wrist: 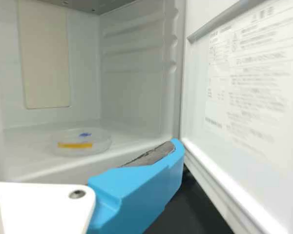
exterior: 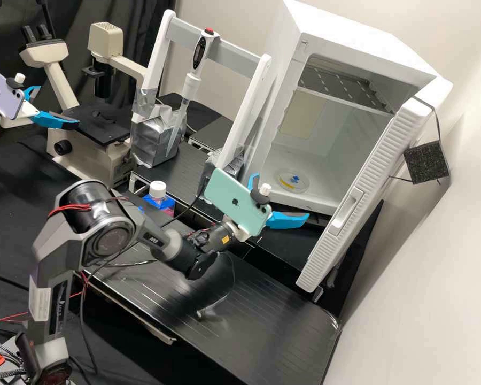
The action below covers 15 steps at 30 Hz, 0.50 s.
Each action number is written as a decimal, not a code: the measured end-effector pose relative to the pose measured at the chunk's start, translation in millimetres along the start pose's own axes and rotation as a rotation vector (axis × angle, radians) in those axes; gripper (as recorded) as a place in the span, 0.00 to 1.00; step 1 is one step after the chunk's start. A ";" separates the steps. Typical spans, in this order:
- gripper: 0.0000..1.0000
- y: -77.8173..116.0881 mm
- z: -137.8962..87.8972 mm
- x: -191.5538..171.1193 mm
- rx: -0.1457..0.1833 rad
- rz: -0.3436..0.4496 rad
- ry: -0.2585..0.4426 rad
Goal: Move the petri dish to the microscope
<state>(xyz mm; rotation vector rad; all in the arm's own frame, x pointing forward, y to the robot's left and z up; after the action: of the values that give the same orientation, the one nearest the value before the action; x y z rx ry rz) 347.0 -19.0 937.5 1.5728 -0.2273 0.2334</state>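
The claw, fingers apart, hangs before the open fridge; the petri dish, marked yellow and blue, lies inside, beyond it. The wrist view shows a printed label on the door beside the claw; the high view, a microscope well apart.

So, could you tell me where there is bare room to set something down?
The ridged board is bare between the arm and wall; the cabinet has room on the door side of the dish. It is crowded between microscope and cabinet, with the stand and bottle, and the jaws before the cabinet.
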 end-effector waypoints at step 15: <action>1.00 -9.6 25.0 76.2 0.036 -0.092 0.063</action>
<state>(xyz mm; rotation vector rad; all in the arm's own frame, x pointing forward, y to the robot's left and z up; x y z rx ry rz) 422.9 -43.7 949.9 1.6050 -0.1017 0.2155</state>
